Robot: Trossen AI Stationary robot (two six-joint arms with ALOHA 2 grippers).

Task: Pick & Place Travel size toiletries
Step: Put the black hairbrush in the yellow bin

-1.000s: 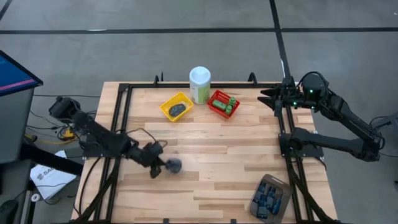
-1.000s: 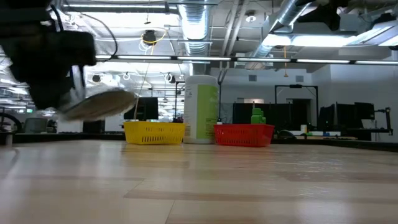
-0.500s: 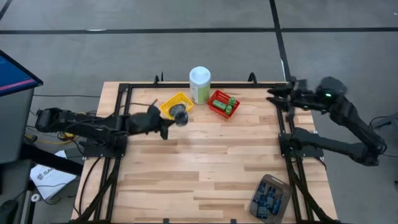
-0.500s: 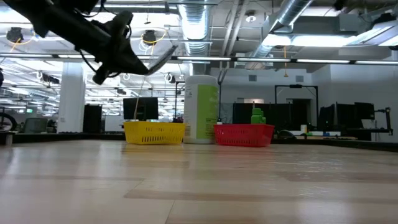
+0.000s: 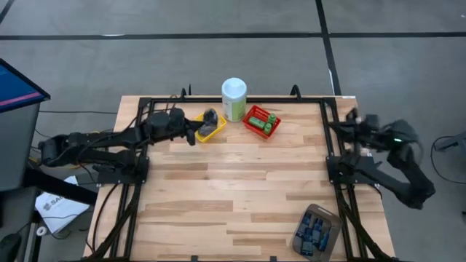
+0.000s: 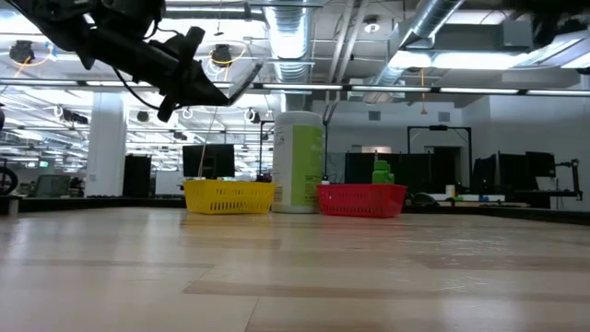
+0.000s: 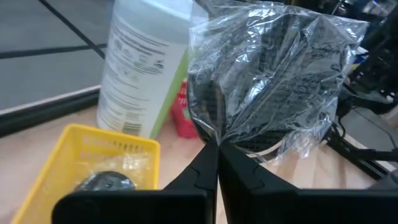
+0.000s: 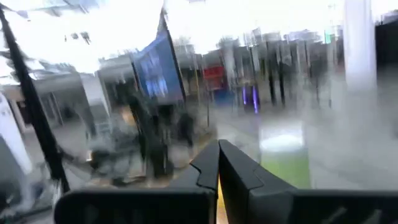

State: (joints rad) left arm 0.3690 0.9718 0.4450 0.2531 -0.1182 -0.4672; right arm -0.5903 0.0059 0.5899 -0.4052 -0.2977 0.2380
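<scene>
Right, from the high view I have the left gripper (image 5: pixel 198 132) hanging over the yellow basket (image 5: pixel 216 131) at the far side of the table, with the clear-wrapped bundle (image 5: pixel 210 118) above the basket's middle. My right gripper (image 5: pixel 348 124) is moving quickly over the table's right edge, fingers pressed together with nothing between them, judging by its wrist view. A grey tray (image 5: pixel 316 230) of dark navy tubes sits at the near right corner

From the low view the bundle (image 6: pixel 241 83) rides high above the yellow basket (image 6: pixel 230 195), well clear of its rim, with the pale green canister (image 6: pixel 299 161) just beside to the right and the red basket (image 6: pixel 360 198) beyond

From the left wrist view the fingers (image 7: pixel 202 168) are clamped on a pinch of the wrap, and the bundle (image 7: pixel 267 87) dangles ahead. Another bundle (image 7: pixel 104 182) already lies in the basket (image 7: pixel 62 163)

My worry is the thin pinch: if the film slips, or I let go from this height, the bundle may bounce off the rim or knock the canister (image 7: pixel 146 65)

Against the frames a second ago, the left arm has carried the bundle from the near-left table up to the basket, and the right arm has pulled back
</scene>
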